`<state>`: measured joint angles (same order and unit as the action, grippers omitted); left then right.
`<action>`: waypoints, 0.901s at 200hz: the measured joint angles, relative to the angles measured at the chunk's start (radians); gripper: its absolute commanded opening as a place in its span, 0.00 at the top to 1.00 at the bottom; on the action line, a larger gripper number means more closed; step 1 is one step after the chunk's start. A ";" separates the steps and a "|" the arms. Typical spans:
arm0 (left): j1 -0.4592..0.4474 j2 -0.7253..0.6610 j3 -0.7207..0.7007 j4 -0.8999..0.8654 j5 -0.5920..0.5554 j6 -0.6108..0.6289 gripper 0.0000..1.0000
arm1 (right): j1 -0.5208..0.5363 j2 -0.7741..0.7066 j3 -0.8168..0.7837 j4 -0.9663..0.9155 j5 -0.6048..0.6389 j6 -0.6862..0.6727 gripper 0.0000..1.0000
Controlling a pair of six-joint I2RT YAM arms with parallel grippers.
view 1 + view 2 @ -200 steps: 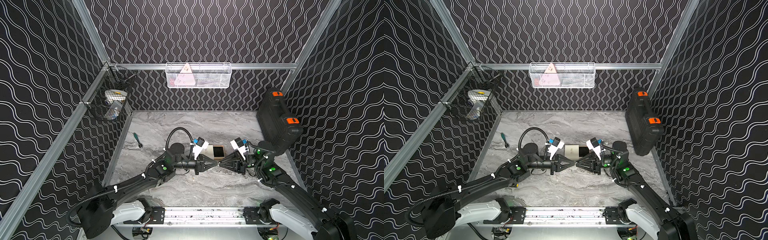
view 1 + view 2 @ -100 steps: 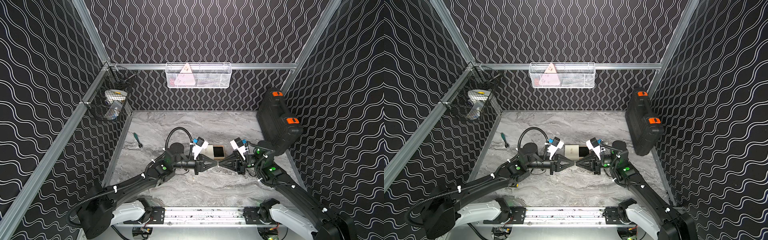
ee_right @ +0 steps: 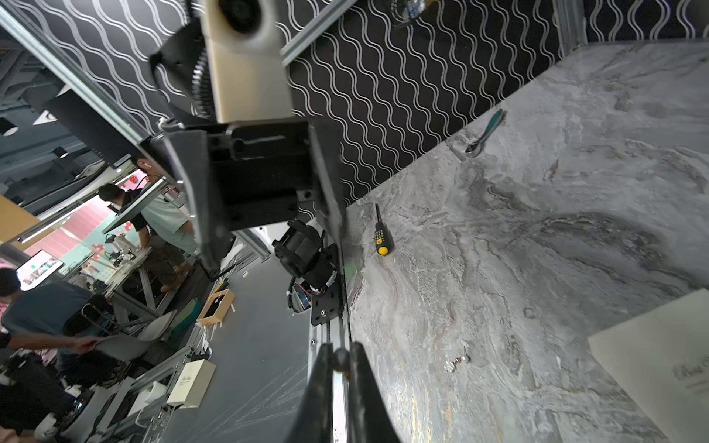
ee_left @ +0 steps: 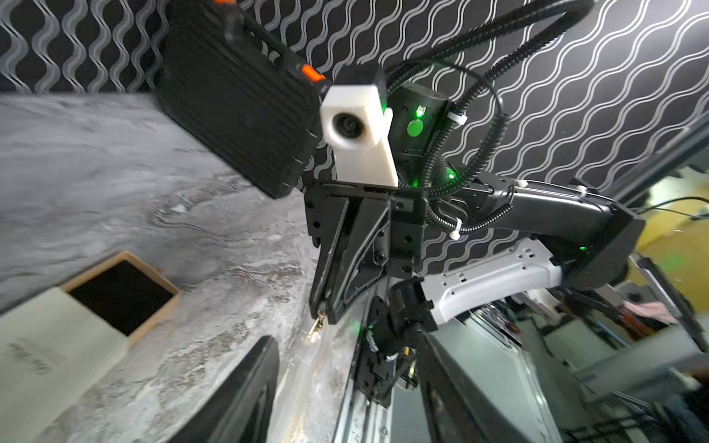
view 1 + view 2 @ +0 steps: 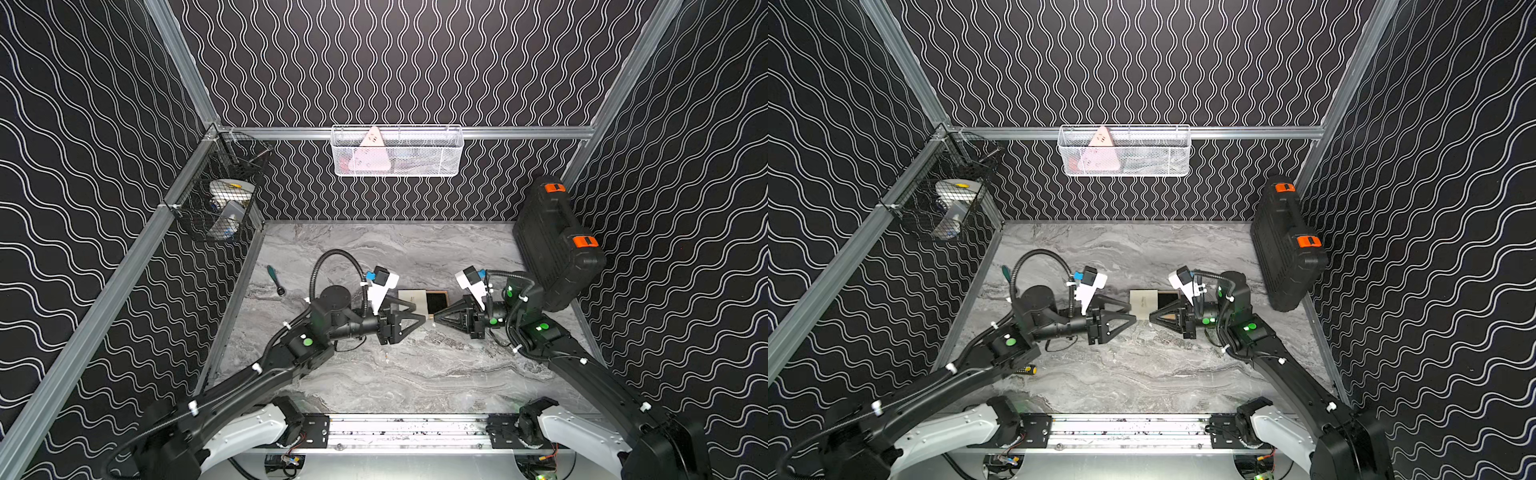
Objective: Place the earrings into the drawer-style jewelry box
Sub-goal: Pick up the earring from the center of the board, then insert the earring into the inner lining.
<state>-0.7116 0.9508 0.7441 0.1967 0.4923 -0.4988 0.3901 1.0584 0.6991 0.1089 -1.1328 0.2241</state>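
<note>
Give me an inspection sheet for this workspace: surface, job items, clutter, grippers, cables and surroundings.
Surface: grey marble table, no spills seen.
Job's things: white jewelry box, tray pulled out, no earring seen inside; one earring hangs from the right gripper; second earring lies on the table.
Clutter: teal-handled tool, yellow-black screwdriver, black case with orange latches.
Grippers: left gripper open, empty; right gripper shut.
Cables: black hose loops above the left arm, unsnagged.
Surroundings: wavy-patterned walls, white wire basket, black wire basket.
</note>
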 measured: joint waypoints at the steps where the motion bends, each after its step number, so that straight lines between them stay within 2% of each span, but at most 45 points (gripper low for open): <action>1: 0.000 -0.003 0.001 -0.003 -0.005 0.002 0.35 | 0.000 0.002 0.003 -0.005 0.002 -0.001 0.98; 36: 0.000 -0.074 0.033 -0.156 -0.183 0.064 0.35 | 0.000 0.114 0.211 -0.285 0.141 -0.067 1.00; 95: 0.000 -0.060 0.013 -0.214 -0.245 0.081 0.35 | -0.004 0.276 0.438 -0.695 0.413 -0.135 1.00; 135: 0.000 -0.071 0.005 -0.220 -0.265 0.080 0.34 | -0.006 0.345 0.473 -0.828 0.557 -0.138 0.99; 180: 0.000 -0.073 0.003 -0.228 -0.278 0.080 0.34 | -0.008 0.428 0.465 -0.875 0.685 -0.134 1.00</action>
<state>-0.7116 0.8780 0.7471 -0.0311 0.2138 -0.4183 0.3824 1.4860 1.1645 -0.7662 -0.4480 0.0898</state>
